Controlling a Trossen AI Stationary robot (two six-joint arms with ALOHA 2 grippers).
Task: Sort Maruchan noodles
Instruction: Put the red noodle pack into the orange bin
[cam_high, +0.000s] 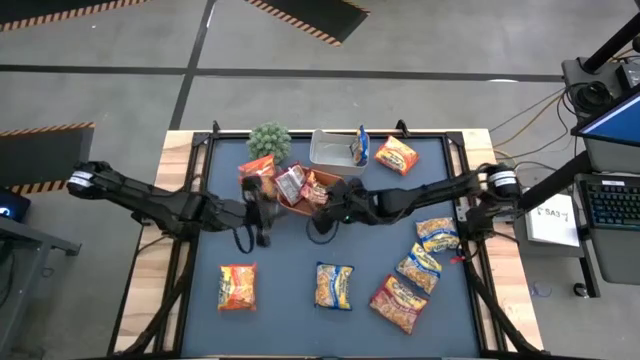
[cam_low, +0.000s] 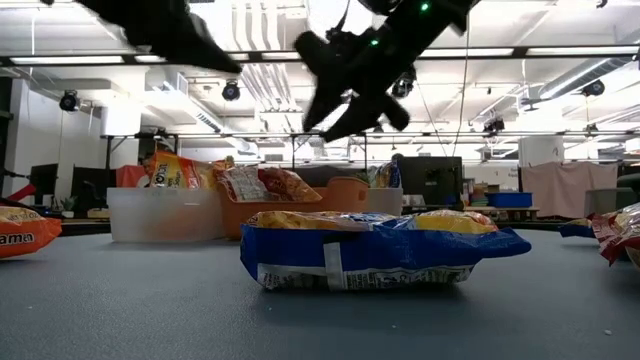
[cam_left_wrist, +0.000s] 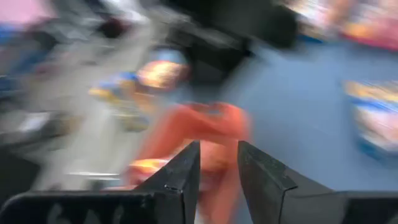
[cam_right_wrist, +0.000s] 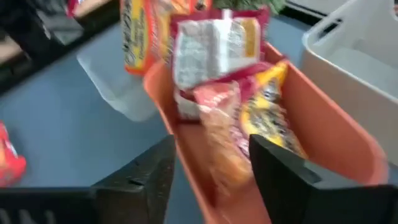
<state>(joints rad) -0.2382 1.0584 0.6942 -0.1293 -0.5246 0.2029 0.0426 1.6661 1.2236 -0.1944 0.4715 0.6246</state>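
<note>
Six Maruchan packets (cam_high: 335, 285) lie loose on the near mat.
Farther back, the right gripper (cam_right_wrist: 211, 171) hovers empty, fingers apart, over the orange tray (cam_high: 345, 186) (red packets inside); left gripper (cam_left_wrist: 217, 171) nearby, fingers narrowly apart.

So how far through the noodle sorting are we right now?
Partly done. Red packets sit in the orange tray, an orange packet stands in the left clear tub, and a blue one in the right tub. Neither the left gripper nor the right gripper, both near the tray, visibly holds anything. Six packets remain on the mat, including the blue packet.
</note>
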